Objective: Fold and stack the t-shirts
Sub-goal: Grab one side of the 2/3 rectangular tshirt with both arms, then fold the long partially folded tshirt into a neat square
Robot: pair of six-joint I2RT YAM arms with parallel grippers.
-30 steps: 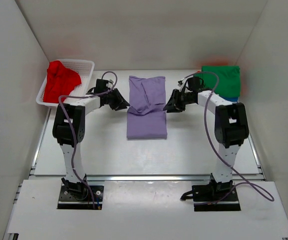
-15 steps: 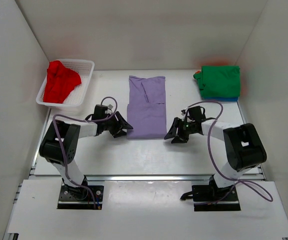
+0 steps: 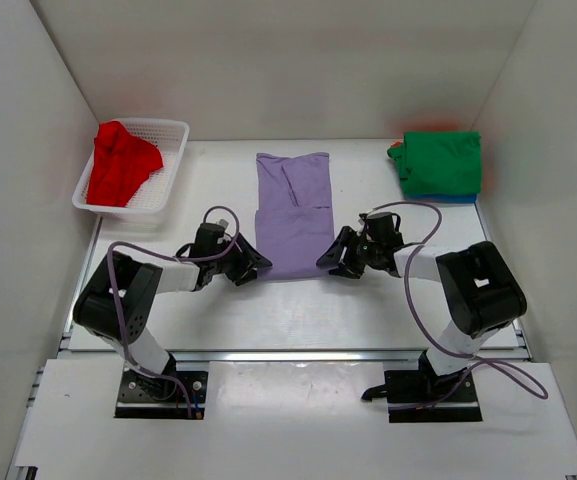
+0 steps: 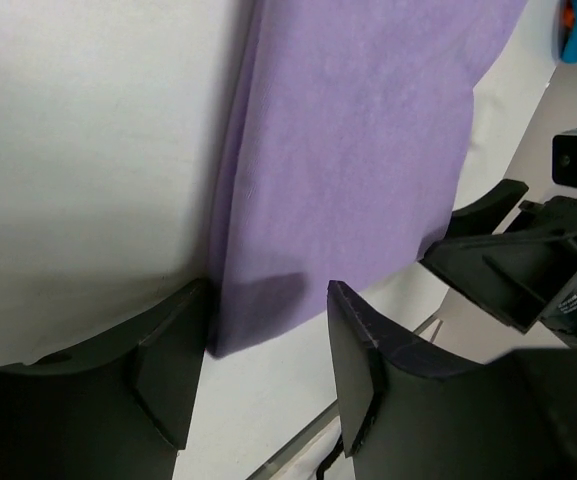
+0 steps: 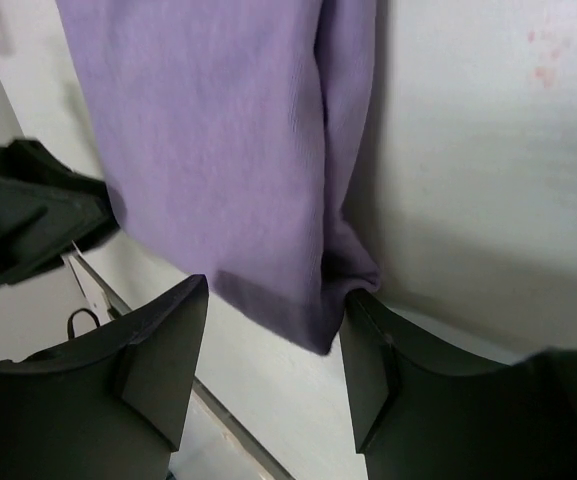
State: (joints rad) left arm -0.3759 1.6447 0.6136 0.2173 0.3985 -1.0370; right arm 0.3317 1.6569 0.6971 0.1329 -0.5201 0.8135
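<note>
The left gripper is seen with its jaws spread. The near-left corner of the purple shirt lies between them on the table, and nothing is clamped. The right gripper is likewise spread, straddling the near-right corner, with one finger touching the folded edge. In the top view the two grippers are placed at the 7 and 5 o'clock corners of the purple shirt, pointed toward each other. The shirt is laid flat as a long folded strip at the table's centre, running from 12 to 6 o'clock. Outward from it, a red shirt is draped in a basket at 10 o'clock. A green shirt is stacked on a blue shirt at 2 o'clock.
</note>
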